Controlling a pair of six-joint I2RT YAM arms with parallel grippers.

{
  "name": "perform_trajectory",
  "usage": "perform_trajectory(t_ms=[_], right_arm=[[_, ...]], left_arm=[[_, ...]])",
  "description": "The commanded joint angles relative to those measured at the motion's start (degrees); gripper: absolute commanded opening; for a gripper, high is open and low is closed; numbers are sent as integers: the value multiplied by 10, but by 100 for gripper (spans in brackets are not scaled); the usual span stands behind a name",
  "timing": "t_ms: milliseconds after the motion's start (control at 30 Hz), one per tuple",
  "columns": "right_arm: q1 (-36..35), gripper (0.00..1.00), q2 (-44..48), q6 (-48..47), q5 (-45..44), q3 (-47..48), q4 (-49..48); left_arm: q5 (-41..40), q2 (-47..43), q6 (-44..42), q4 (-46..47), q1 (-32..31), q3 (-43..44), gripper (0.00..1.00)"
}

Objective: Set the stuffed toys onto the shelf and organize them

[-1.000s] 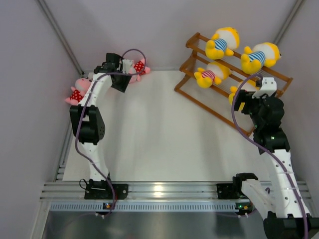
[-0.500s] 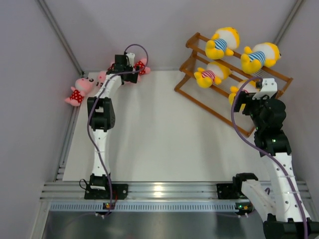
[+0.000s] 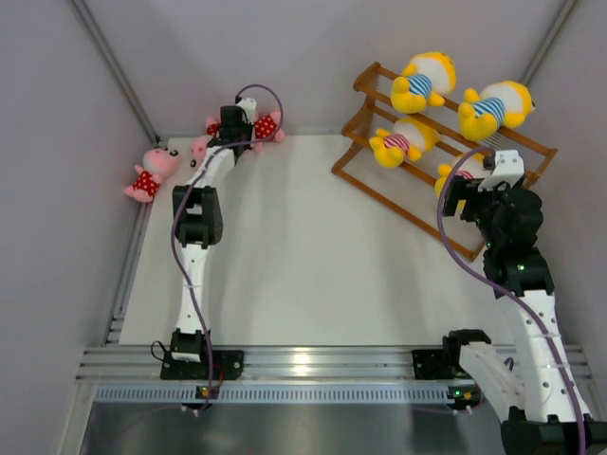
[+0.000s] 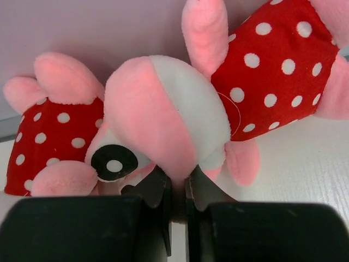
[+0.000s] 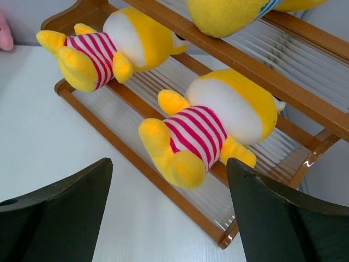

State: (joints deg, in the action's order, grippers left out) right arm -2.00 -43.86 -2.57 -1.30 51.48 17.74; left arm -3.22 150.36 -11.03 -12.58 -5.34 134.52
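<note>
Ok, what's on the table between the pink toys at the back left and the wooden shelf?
Nothing. In the top view, the table is bare from the nearest pink toy to the shelf.

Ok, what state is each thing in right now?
Left gripper: shut on pink toy, at its head.
Right gripper: open, empty.
Blue-striped toys: lying on the top tier.
Pink-striped toys: lying on lower tiers.
Other pink toys: lying off the shelf.
Shelf: upright, four toys on it.
</note>
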Motion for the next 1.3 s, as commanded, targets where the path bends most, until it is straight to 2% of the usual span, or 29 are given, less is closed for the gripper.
perform_trajectory(t_ms=[0, 100, 133, 267, 367, 433, 567, 600, 700, 733, 833, 1067, 1267], right_arm=[[2, 86, 16, -4, 11, 30, 1], [2, 86, 25, 0, 31, 47, 19], [2, 86, 32, 1, 37, 55, 24], [2, 86, 40, -16, 107, 75, 49], [-3, 86, 38, -45, 193, 100, 73], [-13, 85, 27, -58, 240, 129, 97], [-54, 84, -18, -55, 345, 181, 123], [-94, 84, -42, -51, 342, 191, 118], [-197, 84, -92, -72, 308, 196, 108], [-260, 85, -106, -76, 310, 196, 95], [-323, 85, -162, -81, 359, 186, 49], [-382, 85, -272, -66, 394, 180, -54], [-401, 86, -337, -56, 404, 188, -90]], left_arm=[[30, -55, -5, 42, 9, -50, 0], [101, -135, -14, 38, 9, -121, 0], [143, -185, -18, 37, 9, -179, 0], [255, -307, -45, -13, 9, -307, 0], [325, -403, -114, -84, 9, -397, 0], [364, -474, -161, -164, 9, -439, 0], [431, -587, -304, -315, 7, -530, 0], [458, -619, -347, -386, 4, -535, 0], [494, -647, -386, -479, 3, -531, 0], [497, -661, -389, -509, 2, -532, 0], [495, -684, -373, -538, -5, -530, 0], [490, -710, -373, -595, -13, -537, 0], [492, -714, -371, -598, -19, -537, 0]])
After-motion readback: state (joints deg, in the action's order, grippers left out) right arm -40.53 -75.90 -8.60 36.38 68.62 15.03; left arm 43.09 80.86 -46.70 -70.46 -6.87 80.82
